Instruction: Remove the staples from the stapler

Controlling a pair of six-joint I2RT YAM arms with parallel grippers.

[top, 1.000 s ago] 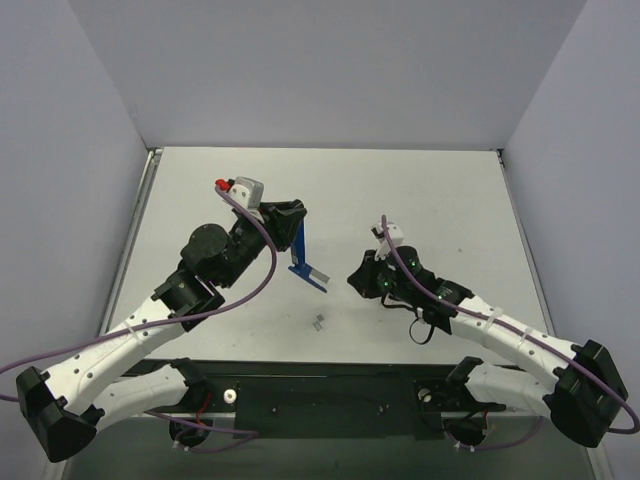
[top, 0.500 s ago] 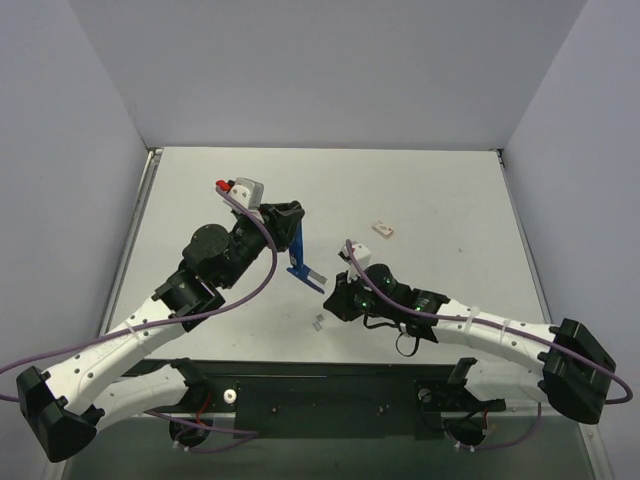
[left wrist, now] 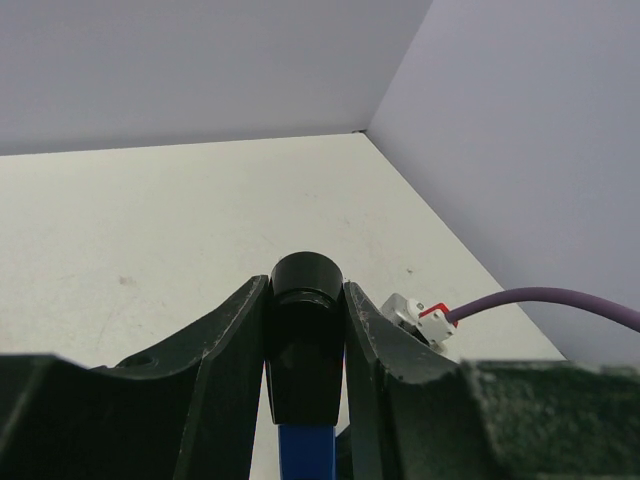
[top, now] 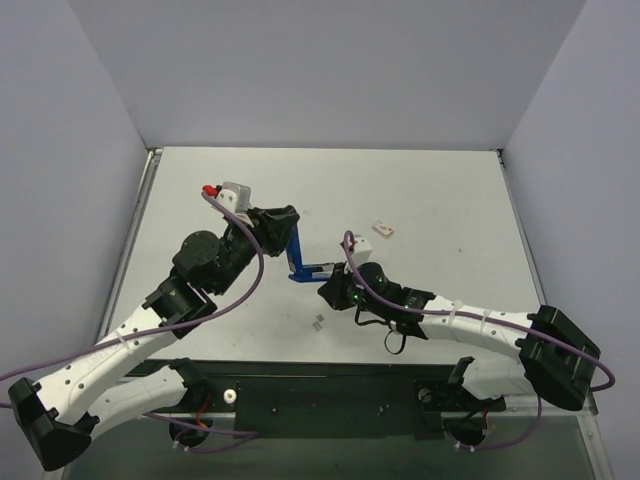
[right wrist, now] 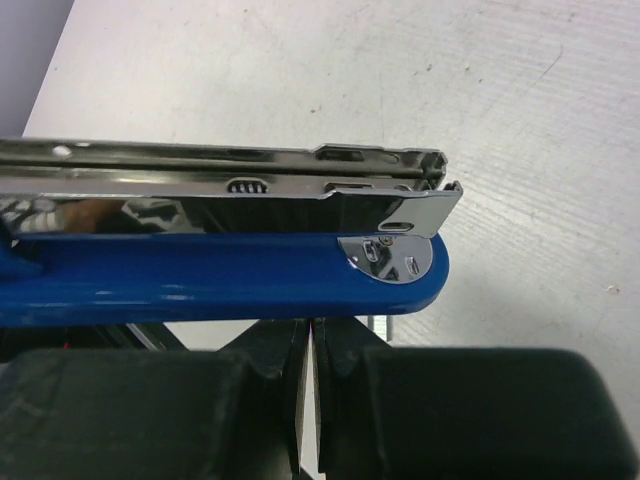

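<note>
1. The left fingers (top: 284, 225) are part-way open and clamped on the dark end of the stapler (top: 294, 250). In the left wrist view that black end sits snugly between the two fingers (left wrist: 240, 335).
2. The stapler is swung open at its hinge, over the middle of the desk (top: 440, 190). One blue part rises steeply into the left grip. The other part, with the metal rail (right wrist: 230, 185), sticks out towards the right arm.
3. I cannot tell whether the stapler's lower corner touches the desk.
4. The right fingers (top: 332, 291) are pressed together with nothing between them. Their tips are right at the free end of the stapler's lower part, just under the blue base (right wrist: 200, 280) in the right wrist view. Whether they actually touch it I cannot tell.
5. The staples (top: 318, 322) lie as a few small grey bits on the desk near its front edge, below the stapler and apart from both sets of fingers.
6. A small pale block (top: 382, 229) rests on the desk further back, to the right of the stapler.
</note>
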